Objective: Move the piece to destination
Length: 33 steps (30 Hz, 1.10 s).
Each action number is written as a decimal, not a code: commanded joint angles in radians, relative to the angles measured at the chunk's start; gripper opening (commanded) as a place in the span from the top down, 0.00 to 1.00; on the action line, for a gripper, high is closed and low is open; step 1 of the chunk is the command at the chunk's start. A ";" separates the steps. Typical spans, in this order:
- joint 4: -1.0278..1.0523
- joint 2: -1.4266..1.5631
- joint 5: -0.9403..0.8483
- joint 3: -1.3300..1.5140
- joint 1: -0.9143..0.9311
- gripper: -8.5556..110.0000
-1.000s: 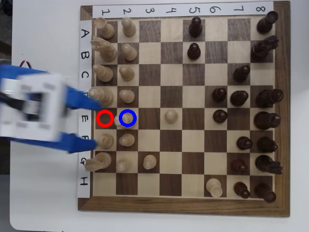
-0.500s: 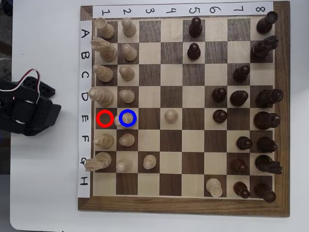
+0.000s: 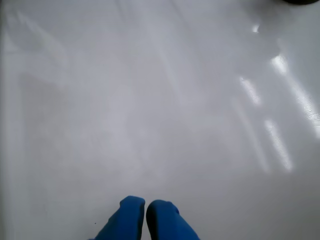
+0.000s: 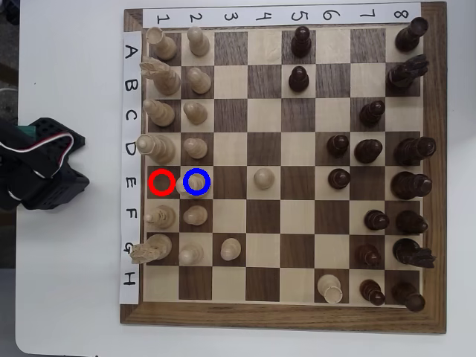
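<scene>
Evidently the arm has pulled back: a second ago its blue fingers reached over the board's edge beside rows D and F, and now only its dark base (image 4: pixel 41 175) shows at the left of the overhead view, well clear of the chessboard (image 4: pixel 282 316). In the wrist view the hand (image 3: pixel 145 204) hangs over bare white table (image 3: pixel 160 100) with its two blue fingertips (image 3: pixel 131 207) pressed together and nothing between them.

The piece (image 4: pixel 193 183) stands on the destination (image 4: pixel 196 181), the light square at E2 marked by the blue ring, in the same spot as in the earlier pictures. The dark square under the red ring (image 4: pixel 161 182) just beside it is empty. That reads as a finished move, with the arm retreating to rest.

From above, the piece shows as a pale cream round top partly covered by the blue ring, apparently upright; its full shape cannot be told from this angle. It sits slightly toward the red ring's side of its square, in line with the pale pawns (image 4: pixel 195 148) of column 2.
</scene>
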 commanded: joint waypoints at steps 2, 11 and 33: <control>-0.337 0.043 -0.247 0.430 0.247 0.93; -0.525 0.167 -0.324 0.862 0.342 0.93; -0.568 0.718 -0.466 1.807 0.589 0.92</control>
